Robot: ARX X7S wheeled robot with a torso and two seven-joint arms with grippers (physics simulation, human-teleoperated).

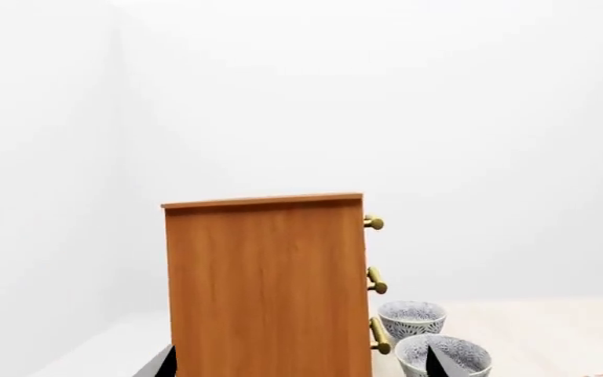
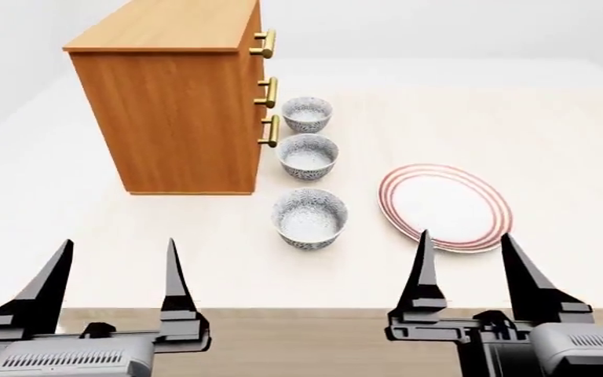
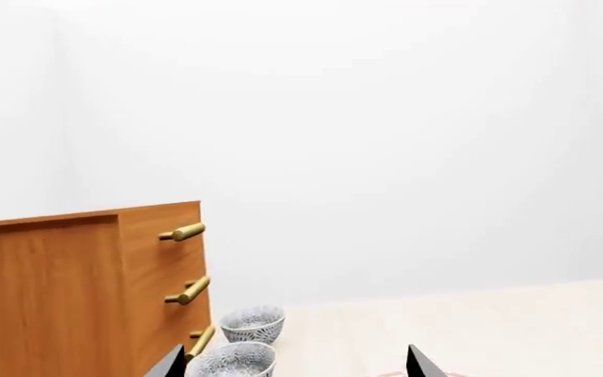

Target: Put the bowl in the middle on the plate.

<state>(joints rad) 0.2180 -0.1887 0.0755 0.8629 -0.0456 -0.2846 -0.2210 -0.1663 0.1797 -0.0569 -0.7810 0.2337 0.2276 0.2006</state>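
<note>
Three speckled bowls stand in a row beside the cabinet in the head view. The bowl (image 2: 308, 155) is the middle one, with another bowl (image 2: 307, 115) behind it and a third (image 2: 310, 217) in front. The red-ringed plate (image 2: 446, 206) lies to the right of the row, bare. My left gripper (image 2: 119, 241) and right gripper (image 2: 466, 233) hover open near the table's front edge, well short of the bowls, nothing between their fingers. In each wrist view, the left gripper (image 1: 299, 361) and the right gripper (image 3: 295, 360) show only their fingertips, and two of the bowls appear; which two I cannot tell.
A tall wooden cabinet (image 2: 176, 102) with three brass handles (image 2: 268, 92) stands at the left, its handles close to the far two bowls. It fills the space ahead of the left gripper (image 1: 264, 283). The pale table (image 2: 553, 126) stretches off to the right of the plate.
</note>
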